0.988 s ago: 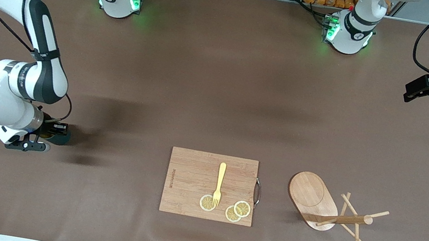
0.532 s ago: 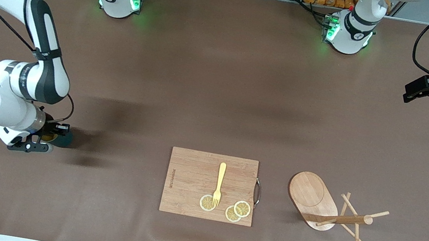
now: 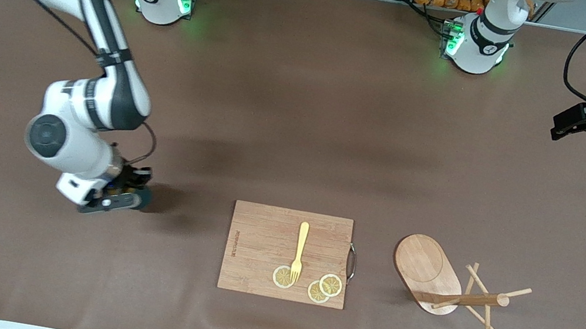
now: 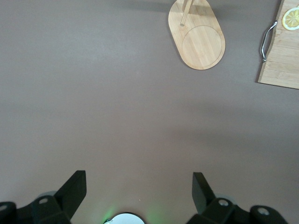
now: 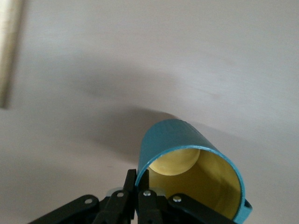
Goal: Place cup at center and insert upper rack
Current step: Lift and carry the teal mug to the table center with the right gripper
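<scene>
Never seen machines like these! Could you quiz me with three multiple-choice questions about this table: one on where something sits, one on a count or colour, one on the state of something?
1. Where does the fork lie?
A. On the cutting board
B. On the bare table
C. Inside the cup

2. How many lemon slices are on the board?
A. One
B. Three
C. Five

3. How is the wooden mug tree?
A. Standing upright
B. Held in a claw
C. Tipped on its side on the table

Answers:
1. A: the yellow fork rests on the board, its tines by a slice.
2. B: three round slices sit along the board's edge nearest the front camera.
3. A: its post stands upright and its base lies flat on the table, no claw near. The right claw grips the teal cup by its rim; the left claw waits open.
</scene>
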